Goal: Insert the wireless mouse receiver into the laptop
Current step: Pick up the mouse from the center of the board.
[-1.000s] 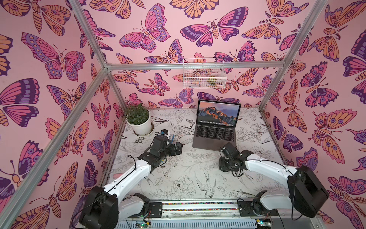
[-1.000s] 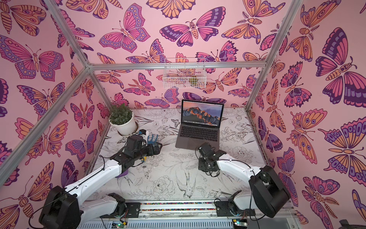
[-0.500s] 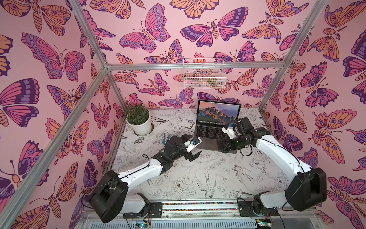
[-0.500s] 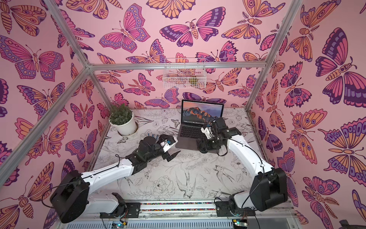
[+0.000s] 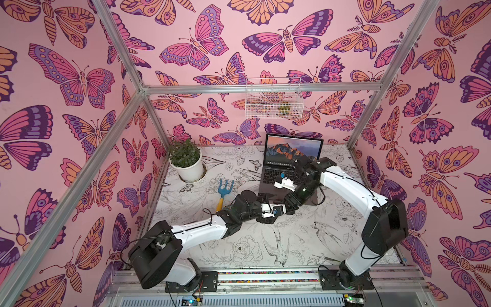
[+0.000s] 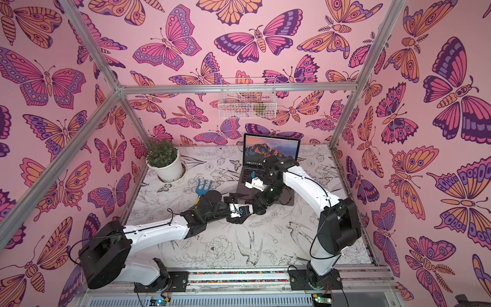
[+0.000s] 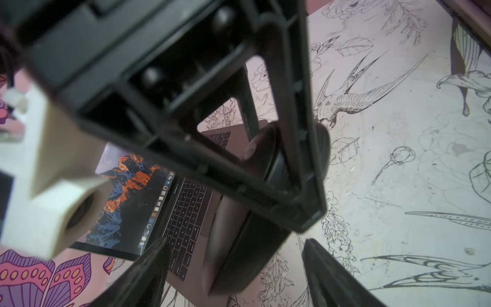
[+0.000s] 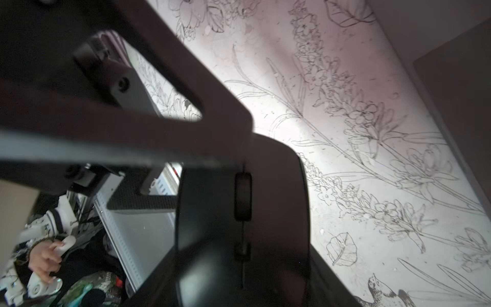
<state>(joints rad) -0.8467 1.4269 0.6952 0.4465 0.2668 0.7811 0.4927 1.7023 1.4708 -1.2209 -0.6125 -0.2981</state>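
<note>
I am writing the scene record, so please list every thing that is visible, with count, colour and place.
laptop: one, dark grey, open at the table's back, screen lit.
wireless mouse: one, black, held near the laptop's front edge.
potted plant: one, green in a white pot, back left corner.
hand rake: one, blue head, yellow handle, lying between plant and laptop.
wire basket: one, white, hung on the back rail.
table: one, white with line drawings.
right gripper: black, shut on the mouse.
left gripper: black, open, at the mouse.
</note>
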